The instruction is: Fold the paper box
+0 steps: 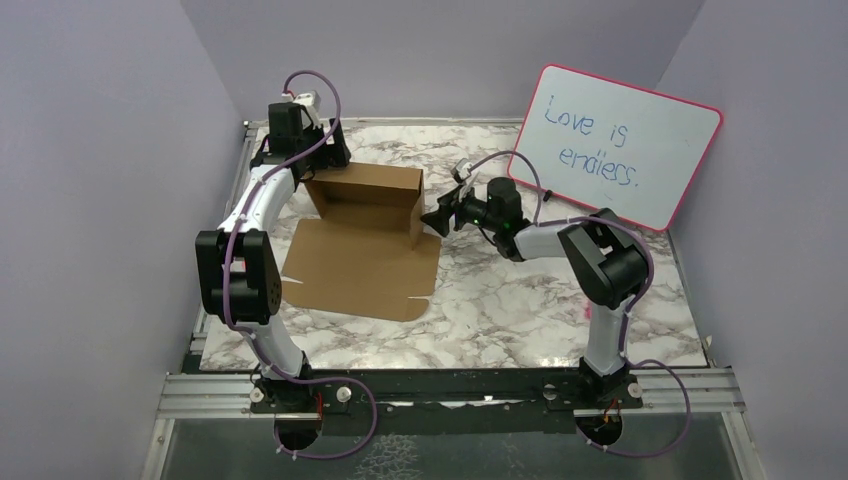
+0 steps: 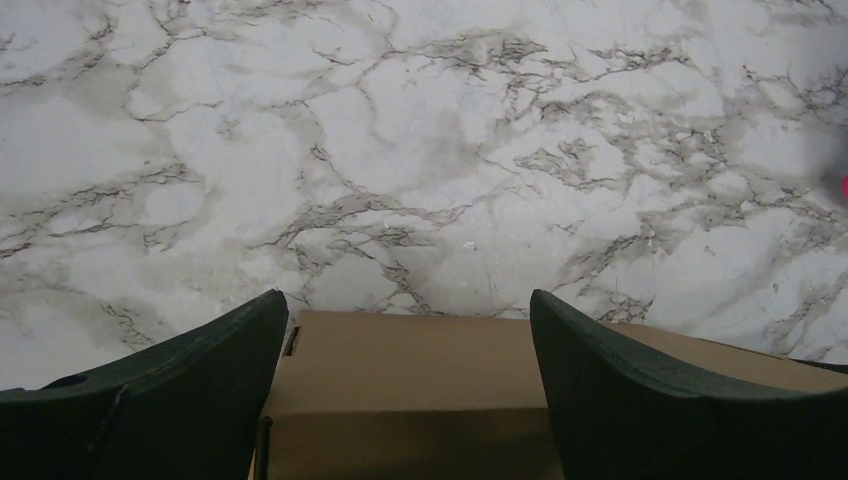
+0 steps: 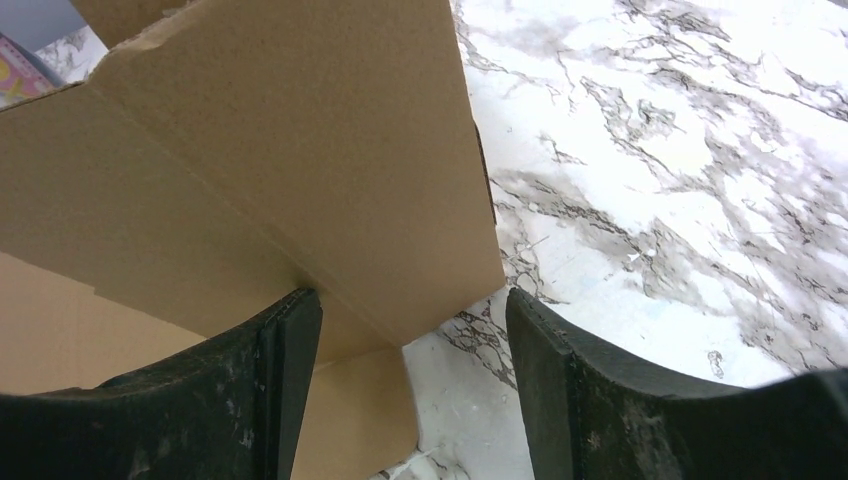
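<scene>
The paper box (image 1: pixel 360 265) is plain brown cardboard, partly folded: its front lies flat on the marble and a far wall (image 1: pixel 368 192) stands raised. My left gripper (image 1: pixel 325 165) hangs open over the raised wall's far left end. In the left wrist view the cardboard's top (image 2: pixel 410 400) runs between and under the wide-spread fingers of that gripper (image 2: pixel 408 300). My right gripper (image 1: pixel 437 218) is open at the wall's right end. In the right wrist view a side flap's (image 3: pixel 300 150) corner sits between the fingers of that gripper (image 3: pixel 412 300), near the left finger.
A pink-rimmed whiteboard (image 1: pixel 620 145) with blue writing leans at the back right. The marble tabletop (image 1: pixel 530 300) is enclosed by purple walls on three sides. Both arm bases stand on the metal rail (image 1: pixel 450 385) at the near edge.
</scene>
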Action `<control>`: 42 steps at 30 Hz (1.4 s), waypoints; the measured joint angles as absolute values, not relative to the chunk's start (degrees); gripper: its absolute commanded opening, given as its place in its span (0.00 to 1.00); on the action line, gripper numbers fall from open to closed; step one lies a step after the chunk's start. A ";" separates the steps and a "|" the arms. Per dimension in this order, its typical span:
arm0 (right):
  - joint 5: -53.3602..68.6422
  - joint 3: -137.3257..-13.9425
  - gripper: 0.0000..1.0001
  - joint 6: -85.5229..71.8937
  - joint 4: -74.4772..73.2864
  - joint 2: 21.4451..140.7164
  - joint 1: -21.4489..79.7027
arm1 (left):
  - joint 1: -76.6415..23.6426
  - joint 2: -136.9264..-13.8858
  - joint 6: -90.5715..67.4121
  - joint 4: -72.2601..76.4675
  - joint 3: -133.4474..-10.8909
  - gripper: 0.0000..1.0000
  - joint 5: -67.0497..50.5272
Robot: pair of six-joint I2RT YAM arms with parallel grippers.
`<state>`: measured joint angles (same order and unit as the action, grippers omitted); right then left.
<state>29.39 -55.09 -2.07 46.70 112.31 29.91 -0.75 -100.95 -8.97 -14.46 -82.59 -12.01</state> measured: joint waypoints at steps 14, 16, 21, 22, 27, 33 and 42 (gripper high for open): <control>24.71 -55.18 0.89 -2.11 47.55 112.31 32.08 | -0.14 -100.95 -9.32 -16.01 -82.83 0.90 -15.27; 24.58 -55.18 0.89 -2.13 47.97 112.31 32.32 | -0.05 -100.95 -9.39 -16.12 -82.83 0.90 -15.64; 23.94 -55.18 0.89 -2.31 48.80 112.33 32.95 | 0.03 -100.95 -9.65 -16.29 -82.83 0.90 -16.93; 23.66 -55.18 0.89 -2.39 49.01 112.33 33.08 | 0.03 -100.95 -9.82 -16.40 -82.83 0.90 -17.41; 21.56 -55.22 0.84 -2.79 50.59 112.33 34.04 | -0.01 -100.97 -10.70 -17.45 -82.83 0.89 -19.75; 16.75 -55.22 0.73 -2.92 51.70 112.33 34.57 | -0.01 -100.97 -11.75 -18.50 -82.83 0.88 -21.45; 10.50 -53.76 0.55 -1.48 53.78 112.12 34.57 | -0.25 -100.33 -13.52 -20.40 -80.79 0.88 -25.36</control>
<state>10.50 -53.76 -1.48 53.78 112.12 34.57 -0.25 -100.33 -13.52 -20.40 -80.79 -25.36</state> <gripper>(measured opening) 0.613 0.882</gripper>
